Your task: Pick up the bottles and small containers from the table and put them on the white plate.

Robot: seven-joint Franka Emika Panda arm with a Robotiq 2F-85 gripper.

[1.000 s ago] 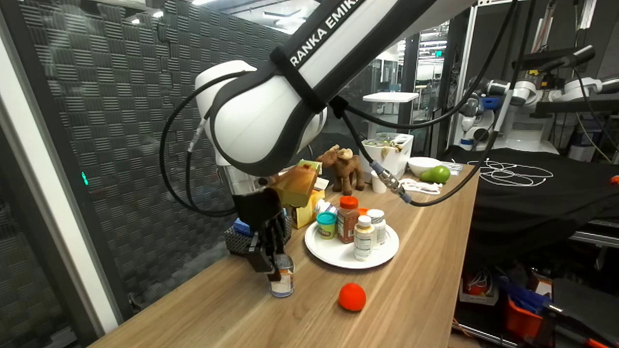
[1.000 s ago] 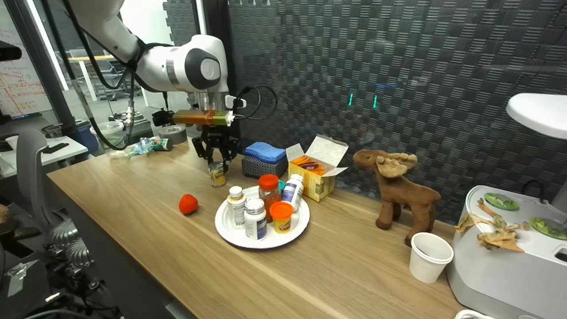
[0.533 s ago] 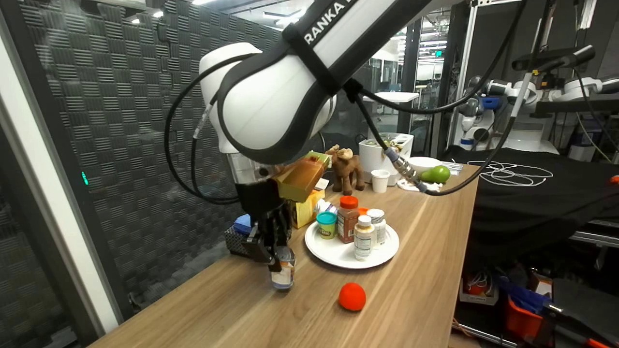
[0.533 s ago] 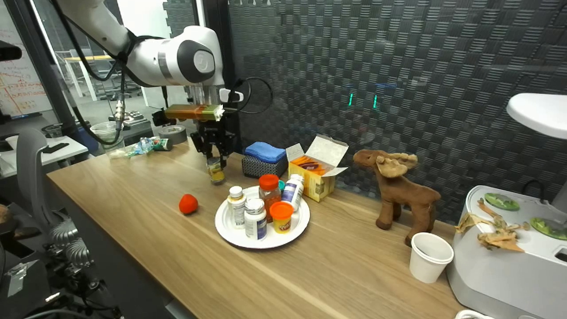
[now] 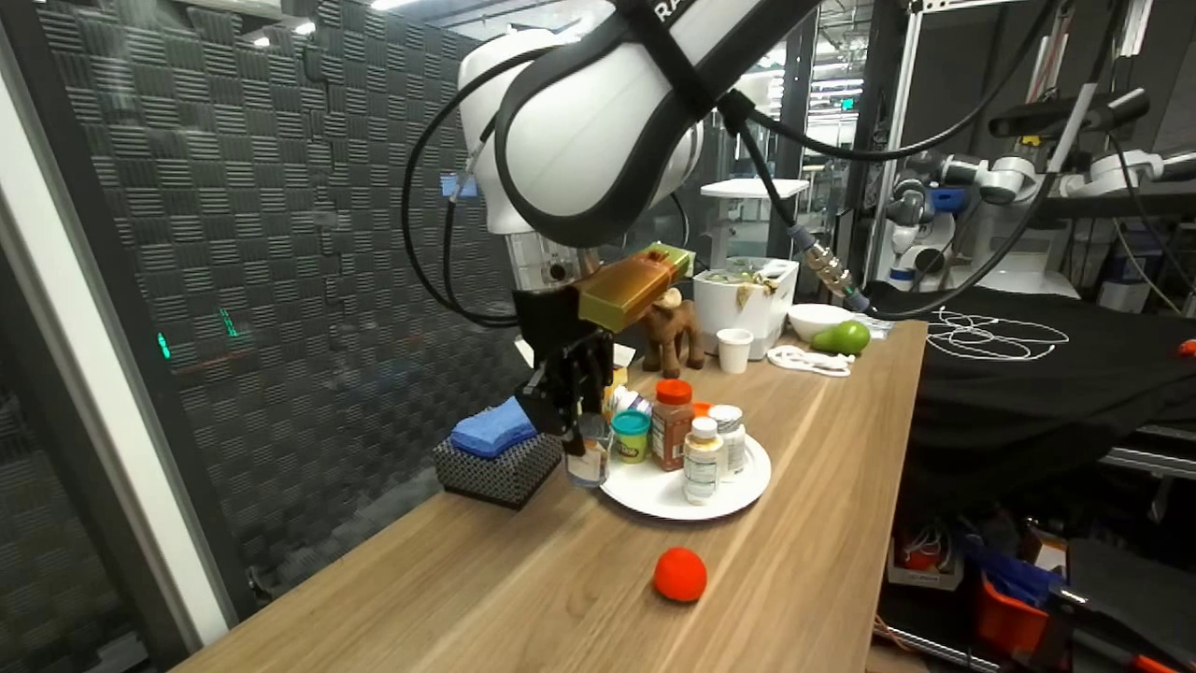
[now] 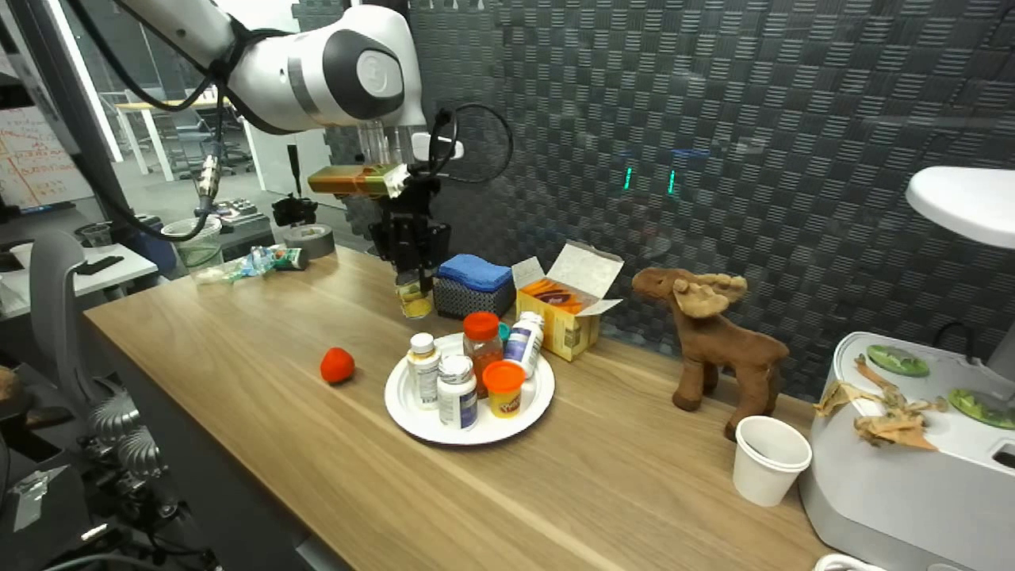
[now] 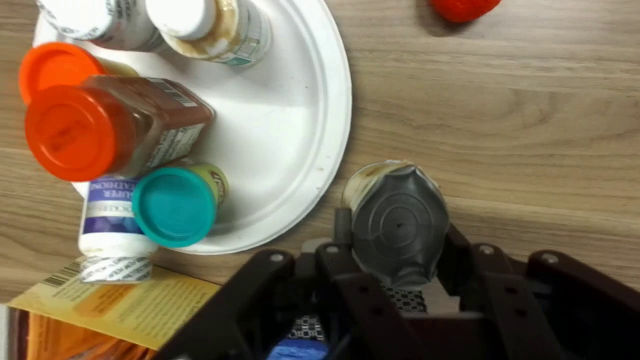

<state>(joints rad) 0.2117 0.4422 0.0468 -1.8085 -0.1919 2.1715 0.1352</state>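
A black end effector (image 6: 414,280) clamps a silvery cylindrical metal can (image 7: 398,225). Likely stiff but slippery, it suits mid-wall gripping

The arm (image 6: 273,89) is shelled in smooth white, its rounded joint (image 5: 589,131) edged in black. White letters (image 5: 667,8) are printed along a black stripe. A black strap (image 5: 671,61) is wrapped around it, and black cables (image 5: 769,182) are looped outside, one being fitted with a silvery connector (image 5: 829,265). An amber-and-green block (image 5: 633,286) is mounted above the black claw (image 7: 397,237), which is dotted with pale round screws (image 7: 486,249).
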